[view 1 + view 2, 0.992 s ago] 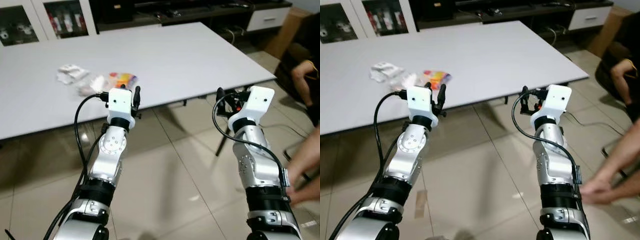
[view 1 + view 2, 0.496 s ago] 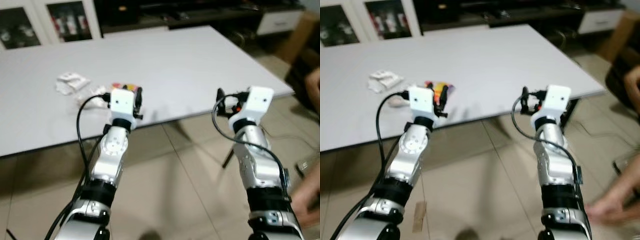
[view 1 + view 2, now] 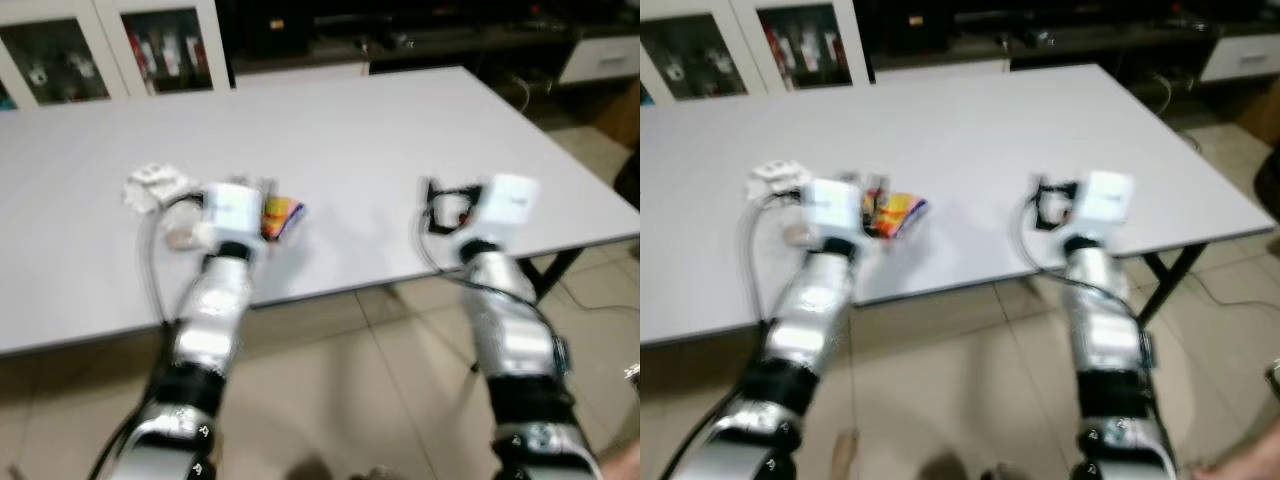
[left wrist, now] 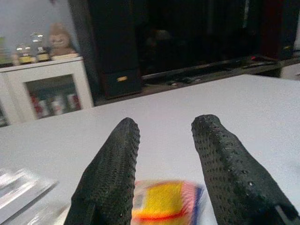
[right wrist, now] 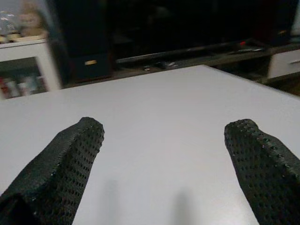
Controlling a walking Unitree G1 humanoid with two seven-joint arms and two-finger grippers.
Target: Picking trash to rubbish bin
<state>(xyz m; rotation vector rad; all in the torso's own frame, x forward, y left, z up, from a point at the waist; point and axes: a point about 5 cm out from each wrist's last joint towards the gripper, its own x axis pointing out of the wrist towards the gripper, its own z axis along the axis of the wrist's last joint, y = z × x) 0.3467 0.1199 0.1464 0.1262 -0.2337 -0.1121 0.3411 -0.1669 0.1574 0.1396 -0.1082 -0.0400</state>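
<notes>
Since a second ago: both arms have come forward over the table (image 3: 400,130), and the camera has closed in with them; head views blurred.

Left gripper (image 4: 164,154): fingers (image 4: 112,173) parted by a moderate gap, holding nothing. It is poised well above the near part of the table, pointing about level out over the wrapper (image 4: 164,204), which lies just beyond and below the fingertips, not touched.

Right gripper (image 5: 164,154): fingers (image 5: 61,164) spread wide, holding nothing, over bare tabletop near the front edge.

Wrapper: small packet, yellow with red and orange print, lying flat on the white table beside the left wrist housing in the head views (image 3: 280,215).

Other trash: crumpled white paper (image 3: 155,185) further to the left on the table, with a paler scrap (image 3: 180,235) just in front of it, near the front edge; details lost to blur.

Containers: white cabinet (image 3: 110,45) with glass doors behind the table, holding small items, red and white among them; what they are cannot be told. On its top, in the left wrist view, a small brown figure (image 4: 58,37) and two small jars.
</notes>
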